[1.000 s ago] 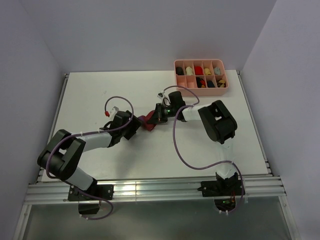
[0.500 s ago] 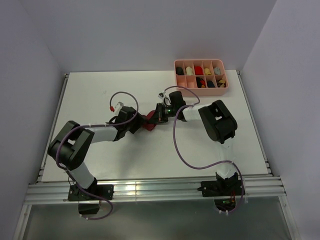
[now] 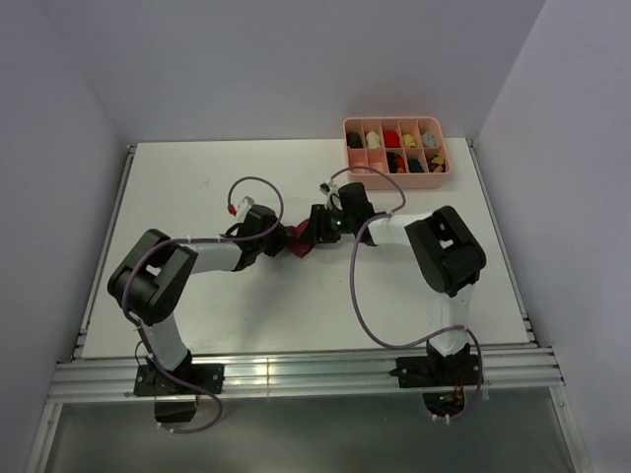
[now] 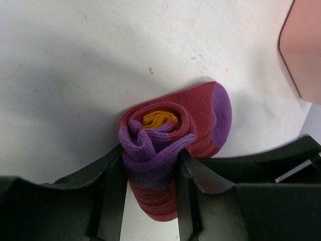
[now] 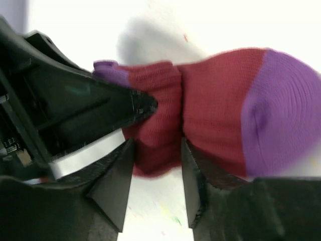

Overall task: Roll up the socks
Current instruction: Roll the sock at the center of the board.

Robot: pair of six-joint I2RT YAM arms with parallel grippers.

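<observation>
A dark red sock with purple toe and cuff [image 3: 299,239] lies rolled at the middle of the white table [image 3: 197,187]. In the left wrist view the roll [image 4: 165,135] shows a purple spiral end with an orange core. My left gripper [image 3: 281,240] is shut on the roll's purple end, one finger on each side [image 4: 149,198]. My right gripper [image 3: 314,232] is opening on the sock's red part [image 5: 155,145] from the opposite side [image 5: 156,175], with the purple toe [image 5: 281,115] to its right. The two grippers nearly touch.
A pink divided tray [image 3: 396,146] holding several rolled socks stands at the back right of the table; its corner shows in the left wrist view [image 4: 303,45]. Grey walls close the table in on three sides.
My left gripper has moved right along the table to the sock and closed on the roll. My right gripper has shifted slightly right and stays on the sock.
</observation>
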